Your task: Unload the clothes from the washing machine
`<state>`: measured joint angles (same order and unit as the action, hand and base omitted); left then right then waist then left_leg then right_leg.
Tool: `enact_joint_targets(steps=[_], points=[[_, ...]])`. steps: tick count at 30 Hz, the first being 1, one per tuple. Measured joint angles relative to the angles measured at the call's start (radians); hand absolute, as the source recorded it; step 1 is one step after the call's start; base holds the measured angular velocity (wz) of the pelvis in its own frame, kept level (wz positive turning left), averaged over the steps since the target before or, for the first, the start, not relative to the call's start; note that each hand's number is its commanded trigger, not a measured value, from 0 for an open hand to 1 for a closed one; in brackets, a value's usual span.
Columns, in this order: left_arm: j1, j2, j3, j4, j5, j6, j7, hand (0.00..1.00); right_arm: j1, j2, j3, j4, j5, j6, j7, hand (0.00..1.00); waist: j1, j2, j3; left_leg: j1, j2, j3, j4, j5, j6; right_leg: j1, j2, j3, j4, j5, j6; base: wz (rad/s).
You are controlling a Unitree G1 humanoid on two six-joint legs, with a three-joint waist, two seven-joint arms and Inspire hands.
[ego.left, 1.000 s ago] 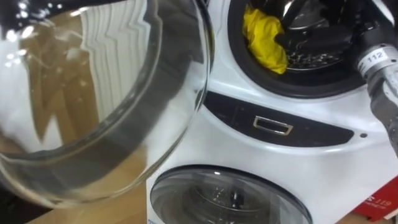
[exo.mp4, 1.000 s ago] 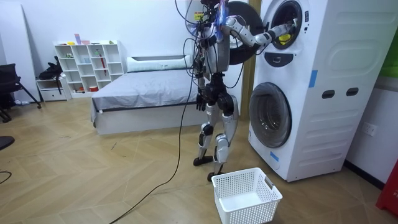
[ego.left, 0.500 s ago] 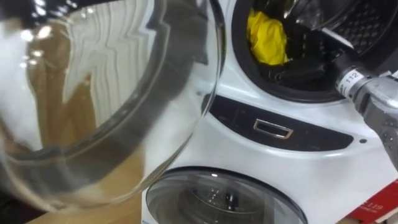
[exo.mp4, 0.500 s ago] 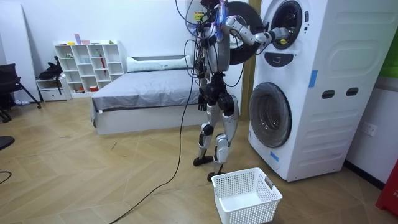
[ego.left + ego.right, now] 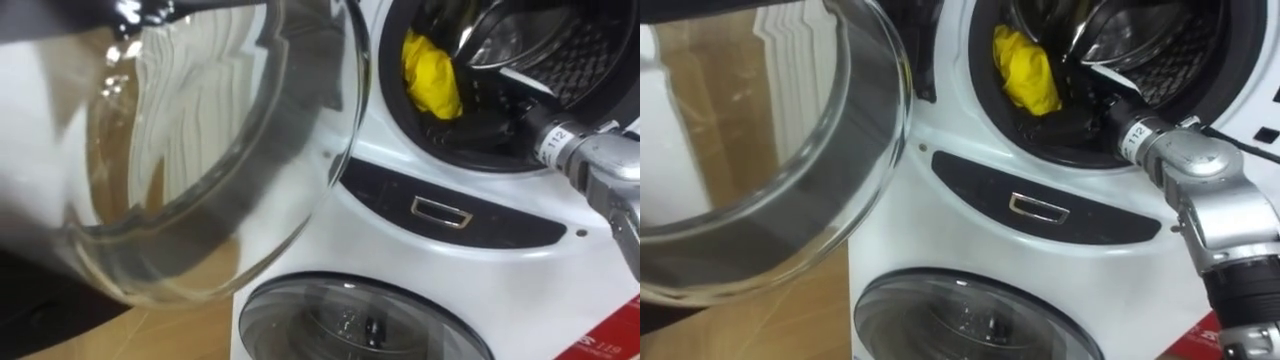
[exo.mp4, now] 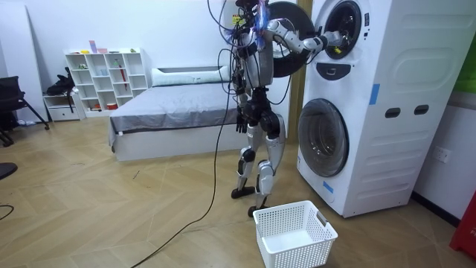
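The right hand (image 5: pixel 1087 102) reaches into the washing machine (image 5: pixel 950 175) drum beside the yellow cloth (image 5: pixel 1025 70), its grip unclear. Nothing has been lifted out yet.

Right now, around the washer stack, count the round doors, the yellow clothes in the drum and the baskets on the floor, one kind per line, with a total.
Round doors: 2, the open upper door and the shut lower door
Yellow clothes: 1, in the upper drum
Baskets: 1, white, on the floor
Total: 4
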<state>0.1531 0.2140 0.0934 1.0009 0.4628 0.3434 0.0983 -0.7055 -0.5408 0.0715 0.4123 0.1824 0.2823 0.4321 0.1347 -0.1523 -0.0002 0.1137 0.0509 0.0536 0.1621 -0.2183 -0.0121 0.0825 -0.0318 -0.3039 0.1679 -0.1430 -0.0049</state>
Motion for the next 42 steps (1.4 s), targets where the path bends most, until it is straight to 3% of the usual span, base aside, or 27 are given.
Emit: enact_joint_targets(steps=[6,12,15,19,24,26,30,32,33,35,38,39,42], points=[[-0.009,0.0,0.0,0.002,-0.001,0.007,0.002,0.0,0.0,0.019,-0.052,0.007,-0.088,0.004,-0.044,1.0,0.011,0.001,-0.0003,0.002,0.001,0.001,0.0,0.0,0.0,0.001,0.001,0.0,0.0,0.0,0.0,0.0],[-0.01,0.0,-0.001,0.004,-0.002,0.006,0.01,0.0,-0.007,0.018,-0.057,0.048,-0.117,-0.022,-0.152,1.0,0.018,0.002,0.0004,0.003,0.004,0.0,0.002,0.0,0.0,0.003,0.004,-0.002,-0.002,0.0,0.0,0.02],[-0.009,0.001,0.0,0.016,-0.002,0.005,0.022,0.0,-0.008,0.016,-0.056,0.043,-0.089,-0.024,-0.156,1.0,0.022,0.001,0.0001,0.003,0.005,0.002,0.002,0.001,0.0,0.002,0.004,0.001,-0.002,0.0,0.0,-0.01],[-0.011,0.0,-0.001,0.021,-0.002,-0.018,0.03,0.0,-0.008,0.025,-0.055,0.025,-0.092,-0.037,-0.187,1.0,0.027,-0.002,-0.0021,0.006,0.006,0.028,0.002,0.001,0.0,-0.003,0.004,0.004,-0.002,0.0,0.0,-0.12],[-0.007,0.001,-0.001,0.022,-0.041,-0.033,0.032,0.0,0.008,0.025,-0.022,-0.124,-0.145,-0.018,-0.204,1.0,-0.001,-0.002,-0.0019,0.002,0.006,0.027,0.0,0.001,0.0,-0.02,0.005,0.018,-0.002,0.0,0.0,-0.1],[-0.004,0.001,0.0,0.035,-0.04,-0.05,0.047,0.0,0.044,0.024,-0.02,-0.221,-0.153,0.003,-0.216,1.0,-0.004,-0.003,-0.0028,0.004,0.006,0.029,0.0,0.001,0.0,-0.022,0.007,0.029,-0.001,0.0,0.0,-0.18],[0.018,-0.001,0.0,0.03,-0.041,-0.078,0.055,0.0,0.16,0.028,-0.021,-0.535,-0.165,0.017,-0.249,1.0,-0.046,0.002,-0.0041,0.004,0.007,0.054,-0.001,0.001,0.0,-0.031,0.009,0.058,0.001,0.0,0.0,-0.1],[0.031,-0.004,0.0,0.039,-0.041,-0.091,0.07,0.0,0.209,0.027,-0.029,-0.657,-0.148,0.017,-0.257,1.0,-0.064,0.012,0.0001,0.008,0.007,0.058,-0.001,0.001,0.0,-0.031,0.01,0.062,0.001,0.0,0.0,-0.15],[0.036,-0.007,0.0,0.04,-0.04,-0.097,0.08,0.0,0.245,0.032,-0.039,-0.729,-0.145,0.016,-0.264,1.0,-0.074,0.018,0.0007,0.015,0.007,0.064,-0.001,0.001,0.0,-0.031,0.012,0.084,0.004,0.0,-0.001,-0.21],[0.063,-0.01,0.0,0.044,-0.04,-0.122,0.096,0.0,0.322,0.049,-0.063,-0.835,-0.141,0.01,-0.269,1.0,-0.084,0.025,-0.0002,0.027,0.008,0.076,-0.002,0.001,0.0,-0.021,0.014,0.097,0.002,0.001,-0.001,-0.19],[0.093,-0.026,0.0,0.055,-0.04,-0.148,0.109,0.0,0.454,0.102,-0.086,-0.953,-0.107,-0.01,-0.264,1.0,-0.12,0.053,-0.0043,0.055,0.008,0.08,-0.003,0.001,0.0,0.009,0.015,0.114,0.002,0.001,-0.001,-0.06],[0.1,-0.034,0.002,0.056,-0.038,-0.152,0.11,0.0,0.492,0.116,-0.095,-0.984,-0.089,-0.018,-0.255,1.0,-0.133,0.065,-0.0124,0.06,0.008,0.083,-0.003,0.001,0.0,0.009,0.015,0.118,0.002,0.001,-0.001,-0.21],[0.115,-0.04,0.011,0.059,-0.037,-0.181,0.117,0.0,0.564,0.116,-0.133,-1.013,-0.005,-0.049,-0.238,1.0,-0.156,0.071,-0.0144,0.069,0.007,0.095,0.012,0.001,0.0,0.023,0.005,0.143,-0.001,0.001,-0.001,-0.1]])
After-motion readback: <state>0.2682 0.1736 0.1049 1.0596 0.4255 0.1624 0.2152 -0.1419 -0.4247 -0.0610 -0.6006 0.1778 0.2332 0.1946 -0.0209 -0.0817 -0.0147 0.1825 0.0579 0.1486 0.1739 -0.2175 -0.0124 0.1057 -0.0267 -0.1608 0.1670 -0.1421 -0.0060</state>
